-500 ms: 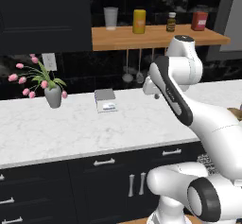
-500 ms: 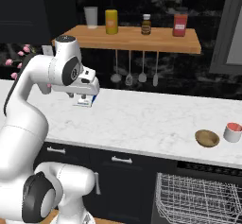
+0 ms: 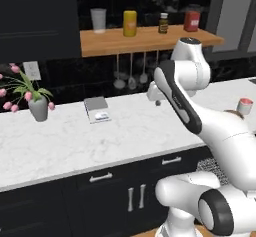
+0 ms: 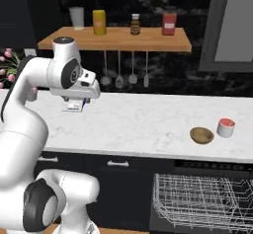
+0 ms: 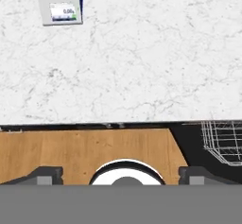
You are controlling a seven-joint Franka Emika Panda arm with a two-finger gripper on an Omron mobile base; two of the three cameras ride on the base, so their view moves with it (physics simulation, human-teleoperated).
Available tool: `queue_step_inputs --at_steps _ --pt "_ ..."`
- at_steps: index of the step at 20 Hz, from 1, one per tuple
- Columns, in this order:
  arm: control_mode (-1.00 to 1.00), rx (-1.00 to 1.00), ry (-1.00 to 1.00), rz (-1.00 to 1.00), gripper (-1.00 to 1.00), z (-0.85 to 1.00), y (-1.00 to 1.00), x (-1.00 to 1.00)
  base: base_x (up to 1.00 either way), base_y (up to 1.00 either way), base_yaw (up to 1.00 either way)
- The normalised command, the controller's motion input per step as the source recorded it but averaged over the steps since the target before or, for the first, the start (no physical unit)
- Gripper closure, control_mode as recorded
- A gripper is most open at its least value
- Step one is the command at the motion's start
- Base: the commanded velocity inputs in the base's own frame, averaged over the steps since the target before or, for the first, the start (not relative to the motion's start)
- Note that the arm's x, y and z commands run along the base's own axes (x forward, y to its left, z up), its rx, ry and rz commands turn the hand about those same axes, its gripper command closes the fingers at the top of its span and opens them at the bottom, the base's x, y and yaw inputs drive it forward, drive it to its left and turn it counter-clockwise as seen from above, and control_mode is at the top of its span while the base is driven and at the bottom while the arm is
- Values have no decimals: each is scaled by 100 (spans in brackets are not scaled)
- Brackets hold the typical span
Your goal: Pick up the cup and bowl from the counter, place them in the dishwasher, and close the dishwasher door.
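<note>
The white cup (image 4: 226, 127) with its red inside stands at the right end of the marble counter (image 4: 143, 124), and the tan bowl (image 4: 201, 135) lies just left of it. From the left base view the cup (image 3: 244, 106) shows past my arm, with a brown sliver of the bowl (image 3: 232, 113) beside it. My gripper (image 5: 120, 176) hangs open and empty above the counter's front edge, far left of both; its hand (image 4: 79, 94) points down. The dishwasher's white wire rack (image 4: 207, 198) is pulled out under the counter's right part. The dishwasher door is folded down open under the rack.
A small kitchen scale (image 3: 97, 110) lies on the counter near the hand, and a vase of pink flowers (image 3: 37, 106) stands at the far left. A wooden shelf (image 4: 118, 38) with jars and hanging utensils runs along the back wall. Dark cabinet fronts (image 3: 115, 191) sit below the counter.
The whole scene has slid left in both base views, so the base has turned right. The cup has come into the left base view. The gripper stays open.
</note>
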Motion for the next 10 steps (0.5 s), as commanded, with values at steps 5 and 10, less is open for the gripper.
queue_step_inputs --at_steps 5,10 --pt "100 0 0 0 -100 0 0 0 0 0 -70" --pt "100 0 0 0 -100 0 0 0 0 2 -71"
